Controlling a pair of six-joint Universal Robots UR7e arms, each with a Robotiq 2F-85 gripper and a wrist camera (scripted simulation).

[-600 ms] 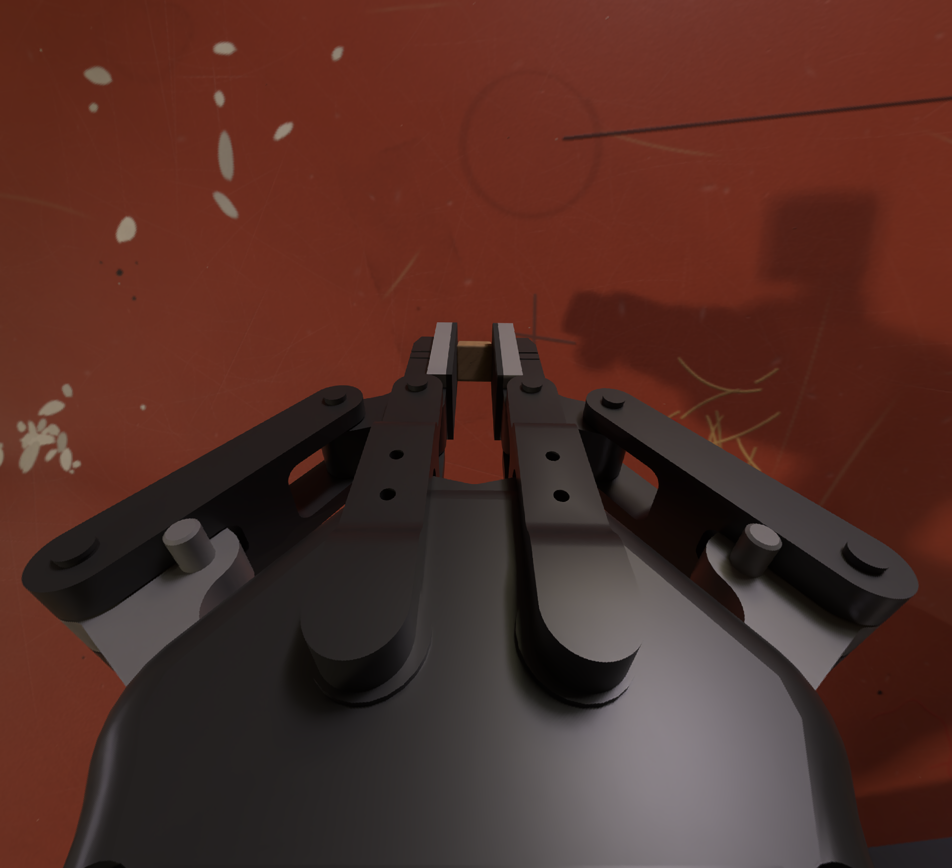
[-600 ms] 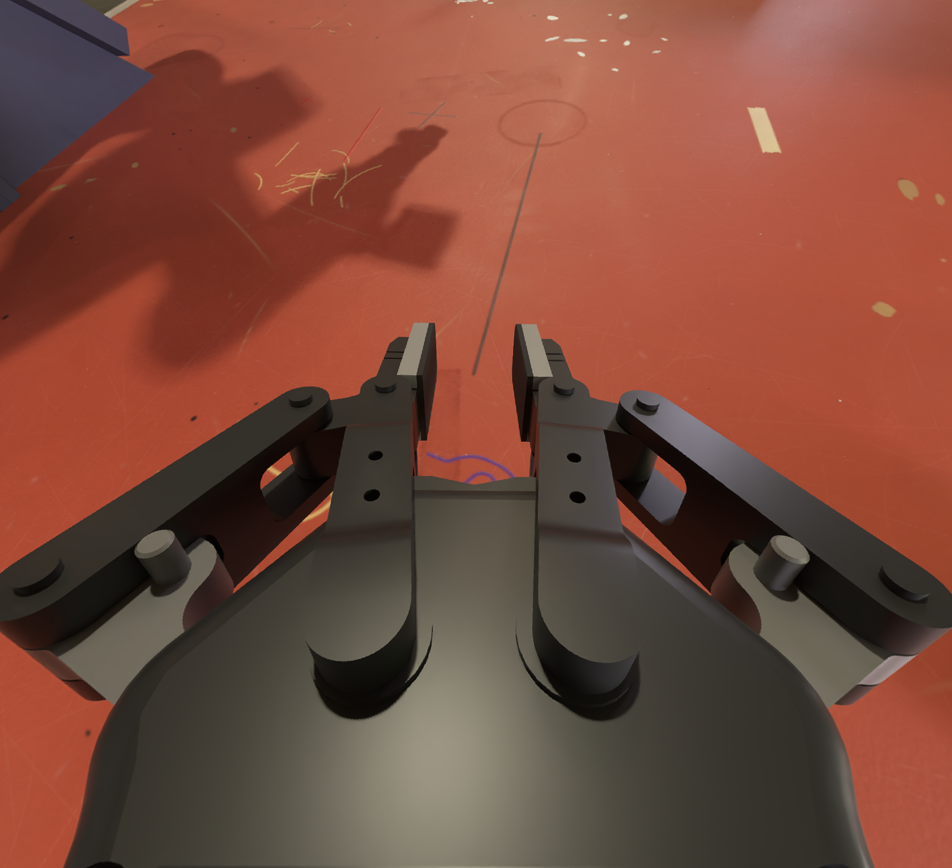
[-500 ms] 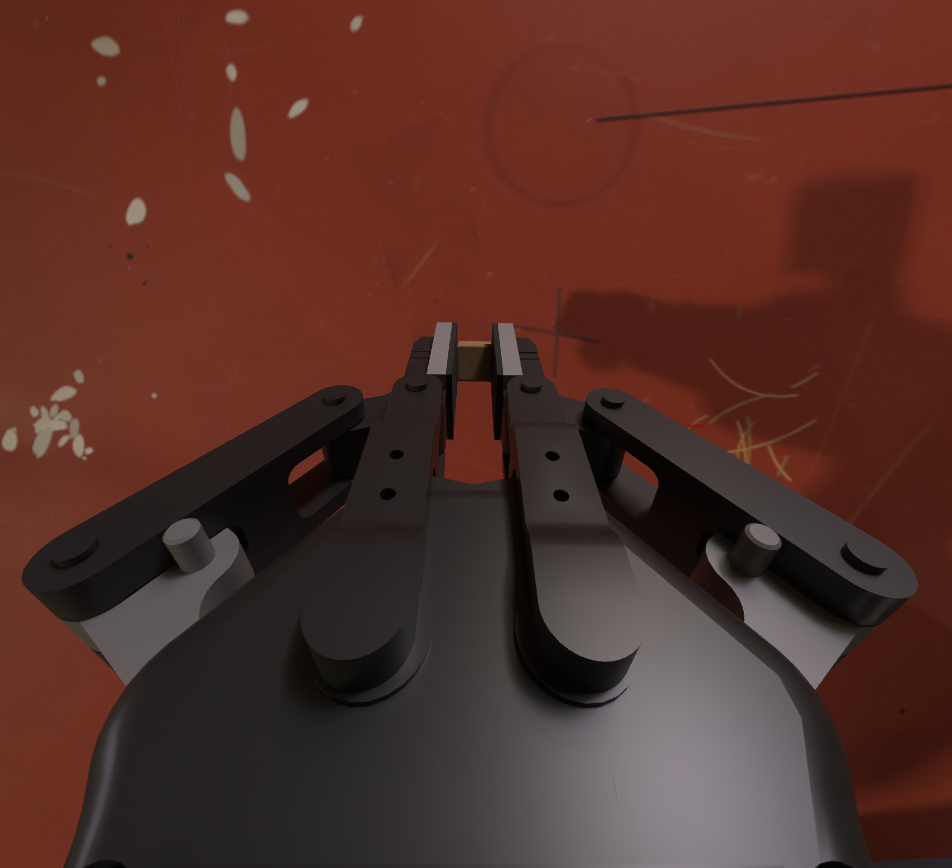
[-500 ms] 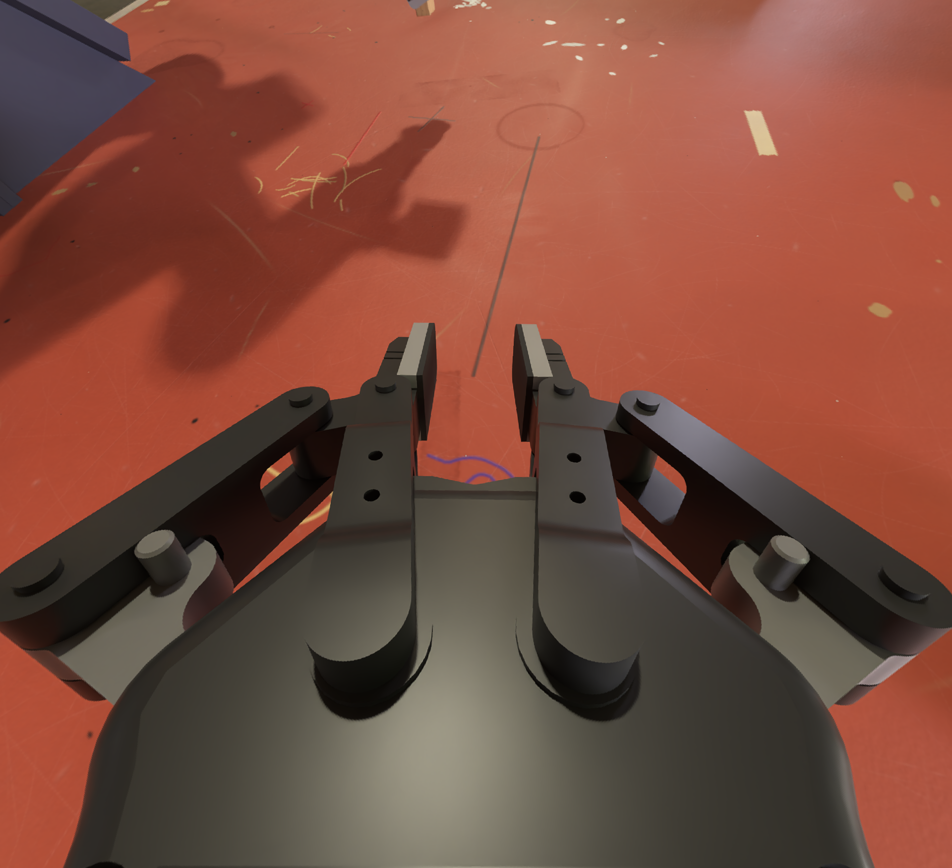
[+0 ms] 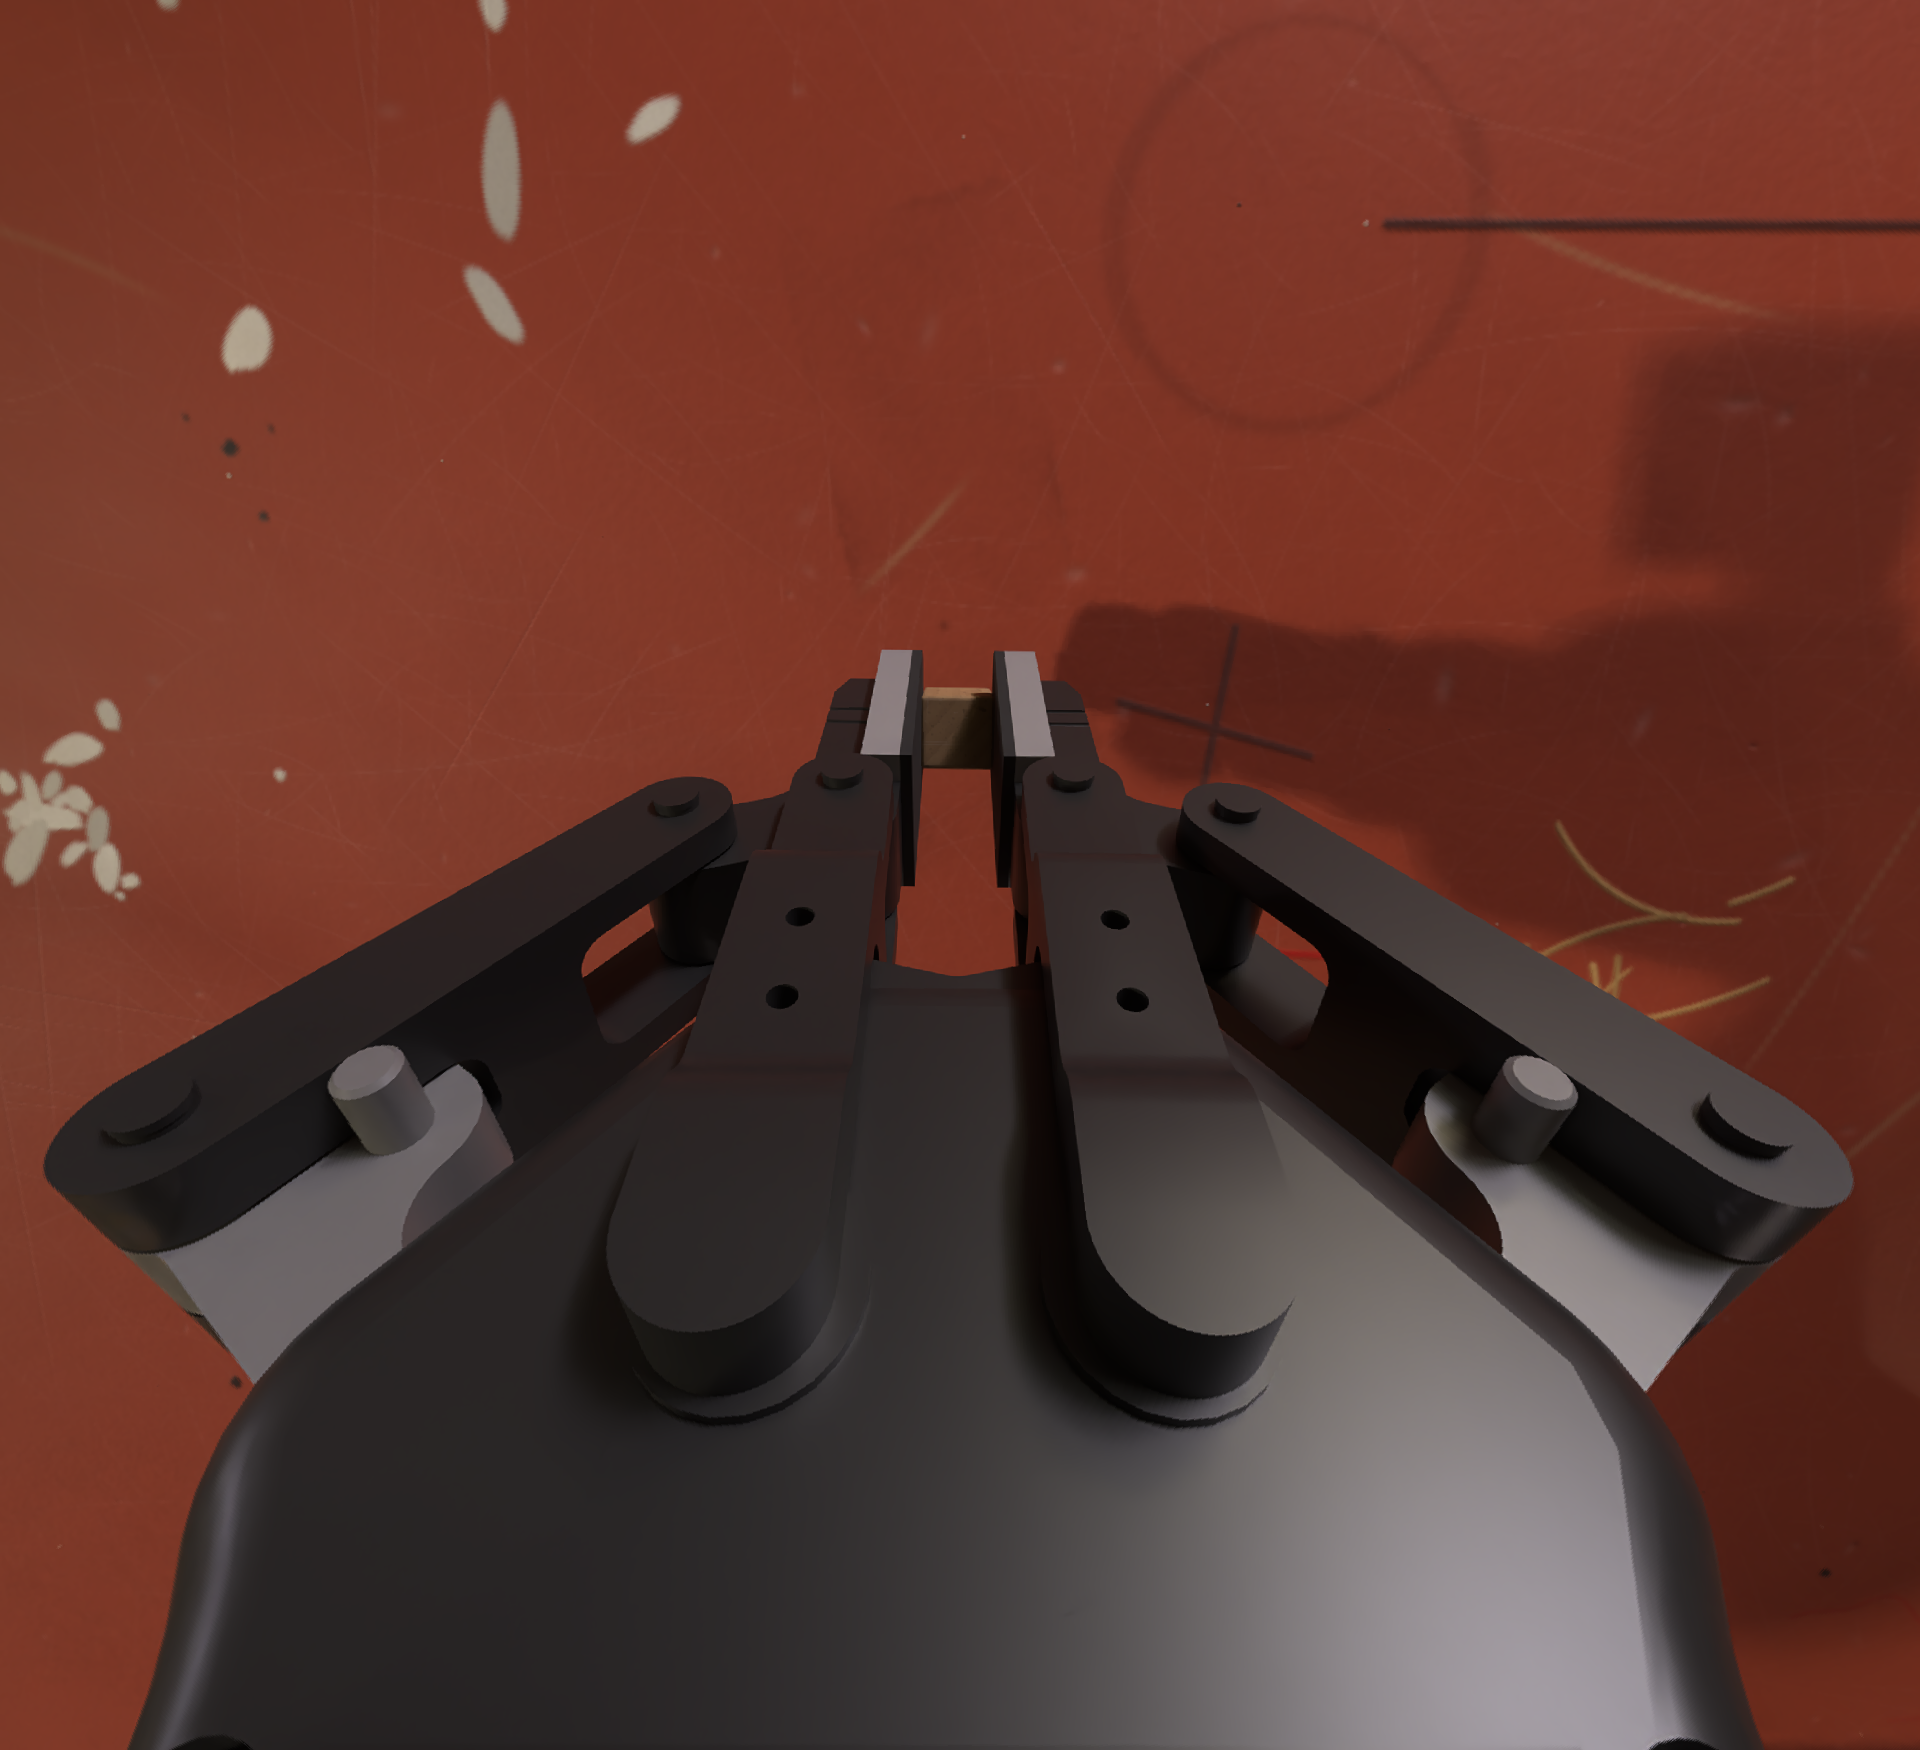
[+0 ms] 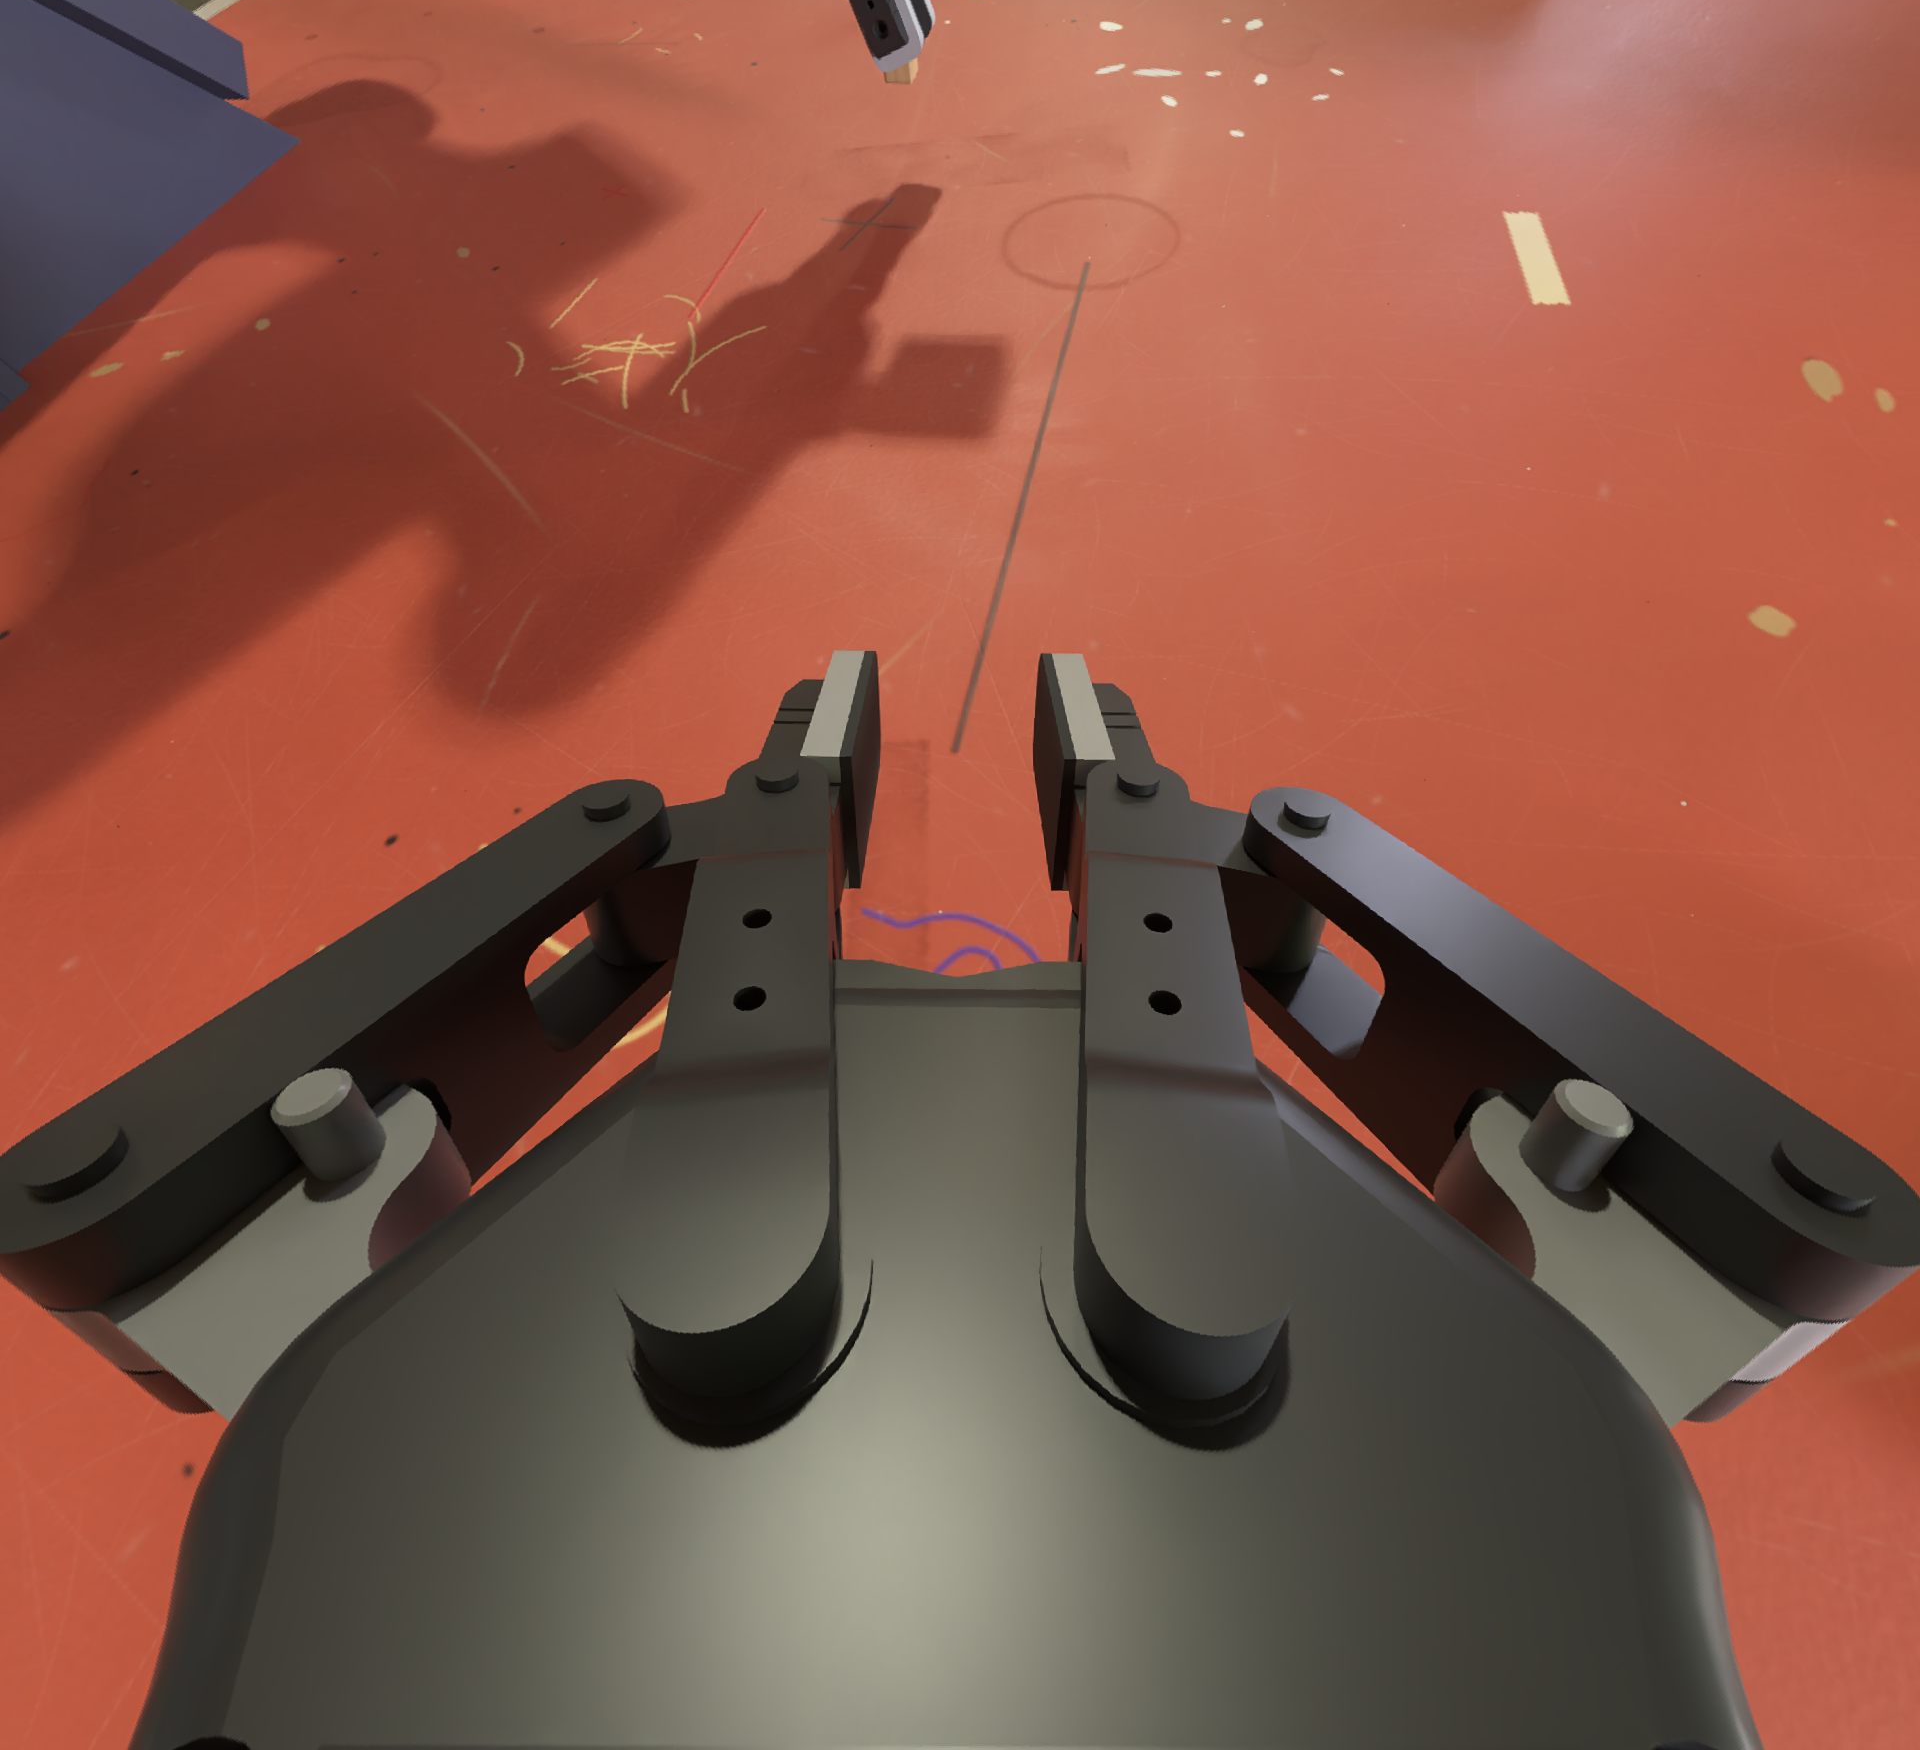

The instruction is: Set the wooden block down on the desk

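Wooden block (image 5: pixel 954 726) pinched tight in left pincer (image 5: pixel 956 703), held above table (image 5: pixel 727 453), just beside dark cross mark (image 5: pixel 1218 724). Should be lowered straight, w/ release only at contact. Right pincer (image 6: pixel 956 713) part-open, empty.

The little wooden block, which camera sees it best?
The left wrist view: the wooden block sits close up, pinched between the left gripper fingers. The right wrist view shows only a tiny tan tip, far off, above the red desk.
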